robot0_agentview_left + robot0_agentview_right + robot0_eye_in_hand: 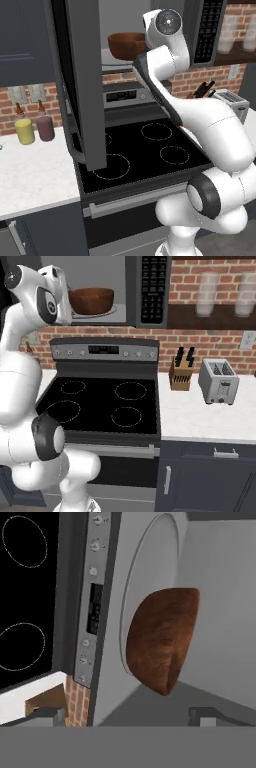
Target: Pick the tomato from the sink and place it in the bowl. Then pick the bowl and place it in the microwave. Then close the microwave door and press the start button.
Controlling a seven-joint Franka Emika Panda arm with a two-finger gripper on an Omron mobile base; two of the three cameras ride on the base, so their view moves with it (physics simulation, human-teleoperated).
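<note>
Brick-walled kitchen, black stove below. Bowl already resting on turntable inside microwave; tomato not discernible. Pincer spread wide, released, just short of bowl. Door hanging open: closing and start button left.

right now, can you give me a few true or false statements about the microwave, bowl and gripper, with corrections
1. The bowl sits inside the microwave. True.
2. The microwave door is shut. False: it hangs open to the left.
3. The gripper is clamped on the bowl. False: it is open, with the bowl beyond its fingertips.
4. A toaster stands on the counter right of the stove. True.
5. A pot sits on the stove. False: the burners are bare.
</note>
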